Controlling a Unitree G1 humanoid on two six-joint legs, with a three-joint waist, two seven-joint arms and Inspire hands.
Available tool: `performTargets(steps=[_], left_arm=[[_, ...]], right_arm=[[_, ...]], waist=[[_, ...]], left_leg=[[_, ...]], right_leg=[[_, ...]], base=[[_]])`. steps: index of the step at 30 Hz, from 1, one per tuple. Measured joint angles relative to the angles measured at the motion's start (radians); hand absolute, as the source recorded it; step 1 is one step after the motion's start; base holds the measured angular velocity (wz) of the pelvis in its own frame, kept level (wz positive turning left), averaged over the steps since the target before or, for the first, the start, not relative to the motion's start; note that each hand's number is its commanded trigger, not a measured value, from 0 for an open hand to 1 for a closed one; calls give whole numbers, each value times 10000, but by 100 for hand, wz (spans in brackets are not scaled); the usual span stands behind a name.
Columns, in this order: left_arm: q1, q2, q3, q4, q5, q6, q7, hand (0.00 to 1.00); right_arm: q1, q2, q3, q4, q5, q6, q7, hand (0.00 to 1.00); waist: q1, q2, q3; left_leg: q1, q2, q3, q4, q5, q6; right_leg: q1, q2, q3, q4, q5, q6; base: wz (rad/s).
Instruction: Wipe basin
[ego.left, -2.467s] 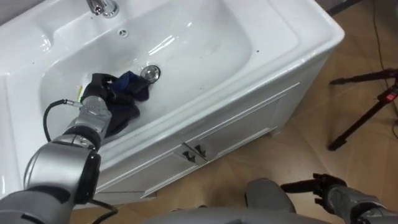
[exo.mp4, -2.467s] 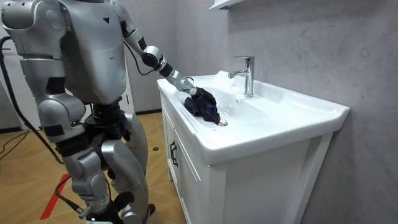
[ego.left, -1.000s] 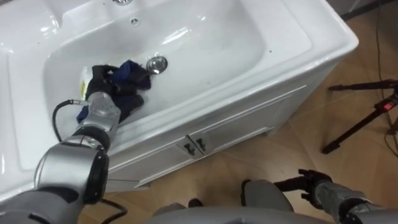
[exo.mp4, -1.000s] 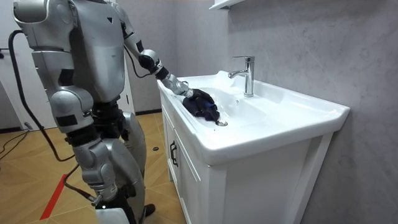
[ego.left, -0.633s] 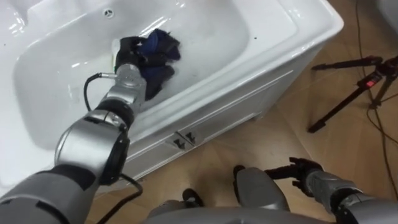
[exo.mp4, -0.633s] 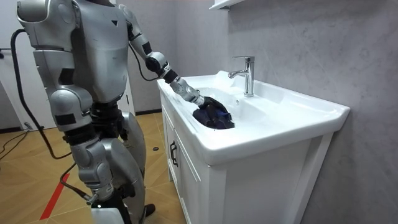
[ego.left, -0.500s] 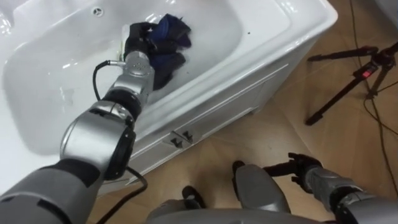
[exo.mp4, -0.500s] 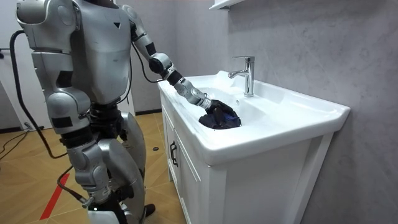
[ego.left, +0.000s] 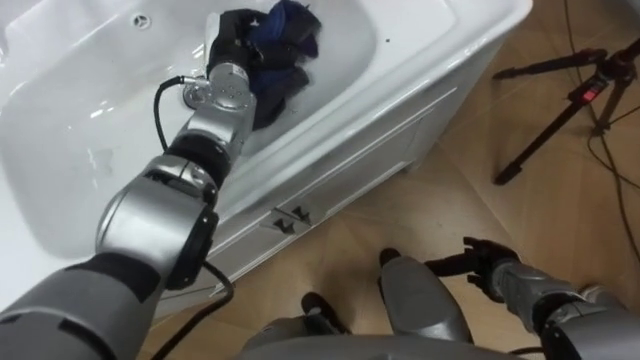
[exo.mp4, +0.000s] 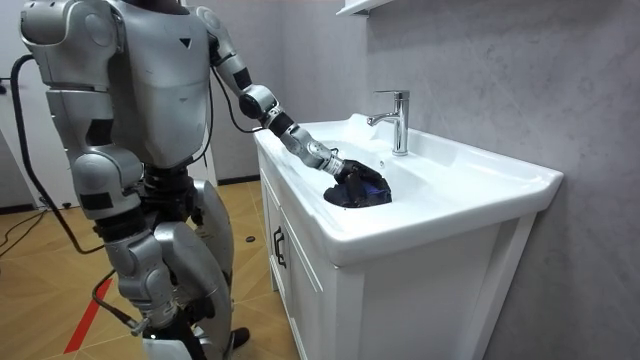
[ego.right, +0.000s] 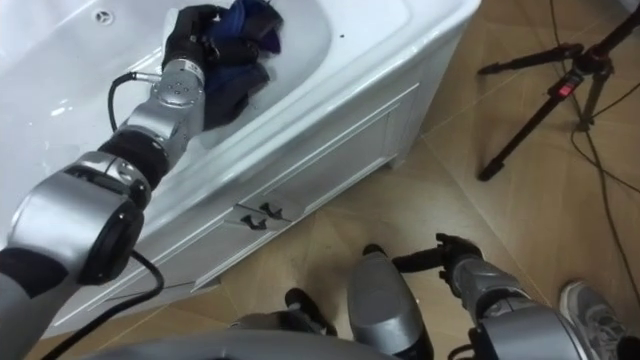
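Room view: the robot stands beside a white ceramic basin (exo.mp4: 470, 195) set on a white two-door cabinet (ego.left: 340, 170), its left arm stretched into the bowl. The left hand (ego.left: 224, 42) has its fingers curled into a crumpled dark blue cloth (ego.left: 287, 38), which lies in the bowl in front of the chrome faucet (exo.mp4: 398, 120). The right hand (ego.left: 482, 265) hangs low with fingers relaxed over the wooden floor (ego.left: 420, 220), near a black tripod (ego.left: 565, 105).

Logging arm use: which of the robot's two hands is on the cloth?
The left hand, reaching into the basin and gripping the dark blue cloth. The right hand hangs low over the floor, holding nothing.
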Motion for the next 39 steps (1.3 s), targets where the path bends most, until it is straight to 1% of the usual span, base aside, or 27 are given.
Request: performTargets(steps=[2,6,8,10,12,17,19,25,29,31,32,33,34,35,37,38,39], left_arm=[[-1,-25,-75,-247,3,-2,-2,100],[1,-39,-74,-551,3,10,-51,100],[0,-73,-108,-675,27,11,-72,100],[0,-73,-238,-804,56,7,-73,100],[0,-72,-242,-838,607,5,-81,100],[2,-56,-228,-829,2090,3,11,100],[3,79,-123,-829,2652,3,101,100],[3,178,-22,-769,3282,-2,217,100],[2,475,-2,-250,3545,-44,231,100],[-8,780,-6,269,3659,-54,241,100],[-8,870,-9,398,3703,-48,252,100],[-7,1098,-8,589,3774,-23,281,100],[-8,1216,-5,661,3778,-4,301,100],[-49,1425,-4,887,3868,17,339,100],[-229,1764,-5,1538,4158,98,379,100],[-236,1871,-5,1639,4160,113,386,100],[-233,2105,3,1817,4186,142,393,100]], right_arm=[[-1,0,91,3,8,-66,0,0],[-14,-1,115,-2,18,-77,4,0],[1,-16,131,-4,34,-79,8,0],[3,-26,195,-4,86,-88,14,0],[11,-18,235,-5,134,-160,16,0],[30,-31,268,-3,214,-165,26,0],[52,-31,157,-9,230,-158,50,0],[146,-53,59,-15,457,-78,106,0],[280,-76,-22,-33,462,-65,150,0],[267,-99,-3,-32,535,-18,186,0],[270,-111,-3,-32,535,-5,189,0],[267,-123,-1,-38,527,50,183,0],[269,-132,-5,-39,529,54,181,0],[246,-159,-9,-64,531,64,170,0],[301,-261,-3,-59,535,249,157,0],[300,-285,2,-59,535,278,139,0],[303,-321,19,-60,529,278,93,0]], waist=[[-1,0,-1],[1,2,-3],[-2,33,-24],[0,29,-25],[2,24,-23],[2,6,-10],[18,-9,-1],[16,-4,-4],[26,-4,-7],[22,-6,-6],[29,-6,-7],[102,-29,-4],[130,-35,-2],[177,-36,-4],[208,-37,-4],[259,-41,-6],[314,-62,-11]], left_leg=[[-4,0,1,-7,0,0],[-63,-2,-32,-7,0,0],[-121,3,-116,-2,1,1],[-165,0,-156,13,4,6],[-169,-3,-142,34,4,6],[-168,13,-95,112,4,7],[-170,12,-80,94,4,8],[-167,48,-38,96,-2,12],[-134,120,25,149,-1,7],[-133,167,163,155,2,2],[-133,168,186,148,2,1],[-144,168,317,136,2,0],[-172,167,376,142,0,-1],[-208,173,474,144,0,-1],[-247,186,524,156,0,-1],[-261,185,536,158,0,-1],[-303,187,548,175,0,-1]], right_leg=[[1,0,-1,-15,0,0],[-12,-5,-40,-57,1,2],[12,-9,-124,-174,44,4],[12,-20,-162,-192,52,8],[28,-28,-159,-189,52,8],[62,-32,-148,-194,51,9],[-11,-34,-145,-171,52,11],[-16,-13,-153,-168,65,-9],[-8,44,-107,-156,90,-46],[-42,80,-55,-150,104,-71],[-67,94,-17,-141,105,-72],[-191,123,126,-62,107,-73],[-272,126,180,-11,107,-73],[-364,143,263,24,116,-67],[-433,164,325,45,139,-68],[-466,176,362,67,140,-67],[-546,202,435,97,159,-70]], base=[[0],[3],[9],[7],[0],[0],[-6],[-2],[-7],[-8],[-18],[-22],[-27],[-21],[-12],[-12],[-11]])
